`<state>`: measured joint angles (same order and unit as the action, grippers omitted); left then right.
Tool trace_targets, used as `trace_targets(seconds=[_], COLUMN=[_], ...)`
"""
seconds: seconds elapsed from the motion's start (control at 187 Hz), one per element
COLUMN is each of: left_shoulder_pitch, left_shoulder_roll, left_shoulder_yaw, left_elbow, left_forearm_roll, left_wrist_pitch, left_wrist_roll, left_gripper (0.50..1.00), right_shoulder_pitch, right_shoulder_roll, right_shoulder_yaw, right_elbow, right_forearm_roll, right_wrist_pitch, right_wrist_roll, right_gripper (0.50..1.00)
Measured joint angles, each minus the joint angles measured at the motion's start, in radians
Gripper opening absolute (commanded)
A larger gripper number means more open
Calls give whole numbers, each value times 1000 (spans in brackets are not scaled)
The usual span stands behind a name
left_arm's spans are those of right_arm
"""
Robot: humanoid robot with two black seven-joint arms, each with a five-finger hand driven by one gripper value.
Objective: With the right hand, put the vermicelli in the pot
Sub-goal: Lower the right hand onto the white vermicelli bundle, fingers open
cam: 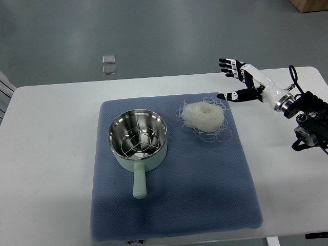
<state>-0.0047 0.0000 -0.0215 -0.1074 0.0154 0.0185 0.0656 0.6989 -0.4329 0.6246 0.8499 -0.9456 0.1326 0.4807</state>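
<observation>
A white nest of vermicelli (203, 117) lies on the blue mat (205, 189), right of the pot. The pale green pot (137, 140) has a steel inside and its handle points toward the near edge. My right hand (237, 81) hovers above the table, up and to the right of the vermicelli. Its fingers are spread and hold nothing. The thumb tip reaches toward the mat's far right corner, apart from the noodles.
The white table (51, 154) carries the mat in its middle. Two small clear squares (108, 64) lie on the grey floor beyond the table's far edge. A black arm joint (310, 128) sits at the right edge.
</observation>
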Motion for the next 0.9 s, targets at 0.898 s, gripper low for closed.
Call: trace_targets(seconds=[0.898], left_shoulder_pitch=[0], left_shoulder_roll=[0], left_shoulder_yaw=[0], left_elbow=[0], left_forearm_roll=[0], left_wrist_pitch=[0], left_wrist_roll=[0], left_gripper=[1000], right_shoulder_pitch=[-98], right_shoulder_roll=[61], right_shoulder_yaw=[10], right_elbow=[21], right_forearm_roll=[-275], right_wrist_pitch=[-109], right_wrist_roll=[5], right_gripper=[921])
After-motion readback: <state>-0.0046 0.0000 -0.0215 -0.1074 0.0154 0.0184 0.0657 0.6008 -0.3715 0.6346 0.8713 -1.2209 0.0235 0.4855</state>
